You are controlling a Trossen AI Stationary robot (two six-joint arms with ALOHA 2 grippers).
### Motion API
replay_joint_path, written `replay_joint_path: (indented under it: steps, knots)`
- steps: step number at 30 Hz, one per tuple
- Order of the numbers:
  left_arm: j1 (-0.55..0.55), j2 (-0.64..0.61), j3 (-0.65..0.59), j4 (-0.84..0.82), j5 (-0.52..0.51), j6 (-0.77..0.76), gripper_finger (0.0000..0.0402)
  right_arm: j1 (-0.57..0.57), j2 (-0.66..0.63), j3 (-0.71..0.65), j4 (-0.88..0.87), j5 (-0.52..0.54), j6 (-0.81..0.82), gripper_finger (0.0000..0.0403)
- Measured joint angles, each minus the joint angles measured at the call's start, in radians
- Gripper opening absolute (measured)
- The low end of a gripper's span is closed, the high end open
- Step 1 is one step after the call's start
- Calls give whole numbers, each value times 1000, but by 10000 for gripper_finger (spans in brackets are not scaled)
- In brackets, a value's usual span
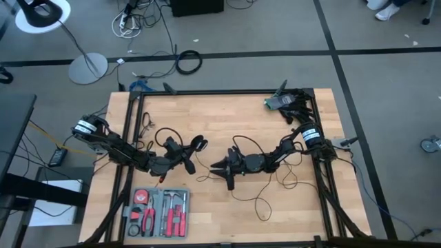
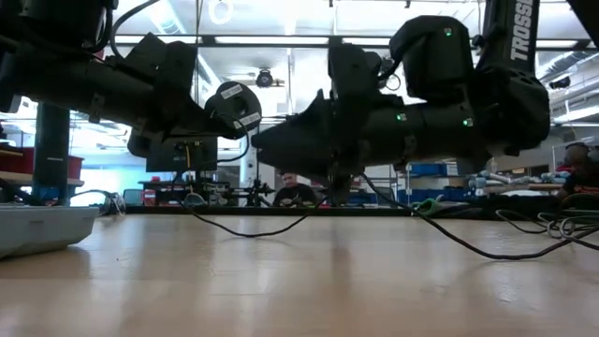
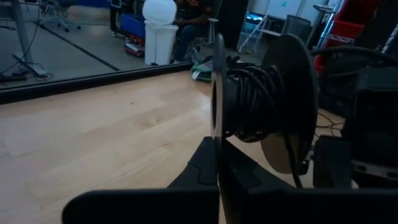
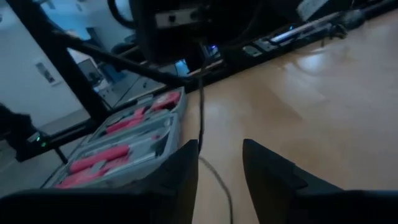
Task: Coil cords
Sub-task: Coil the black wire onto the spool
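A black spool (image 1: pixel 199 145) with cord wound on its hub (image 3: pixel 255 102) is held up off the table by my left gripper (image 1: pixel 187 157), left of the table's middle. It also shows in the low view (image 2: pixel 234 108). A long thin black cord (image 1: pixel 260 201) runs from the spool across the wood to the right and near side. My right gripper (image 1: pixel 222 169) is just right of the spool, points at it and is open. The cord (image 4: pixel 200 118) passes between its fingers. My left gripper is shut on the spool's near flange (image 3: pixel 217 134), whose thin edge goes down between the two fingers (image 3: pixel 202 168). The fingers come level from the table's left. The spool is lifted clear, its axis about level. My right gripper's fingers stand apart around the cord, which lies by the inner side of one finger (image 4: pixel 186 162); I cannot tell whether it touches. In the low view the cord (image 2: pixel 253 232) rises from the table to the gripper (image 2: pixel 335 183).
A grey tool case (image 1: pixel 157 212) with red-handled tools lies near the front left edge; it also shows in the right wrist view (image 4: pixel 118 149). A green-and-black device (image 1: pixel 279 102) sits at the far right corner. Loose cable loops (image 1: pixel 147 127) lie at the left rail.
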Motion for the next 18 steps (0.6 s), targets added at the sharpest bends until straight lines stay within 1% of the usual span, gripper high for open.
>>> replay_joint_path:
  steps: [8,14,16,18]
  knots:
    - [0,0,0,0,0,-1,0,2,0,0,14,-46,6,120]
    - [0,0,0,2,0,-4,0,2,0,5,4,-50,3,113]
    - [0,0,0,2,0,-4,0,2,-1,25,-29,-50,-1,113]
    - [0,0,0,2,0,-5,0,2,-1,57,-102,-65,-2,113]
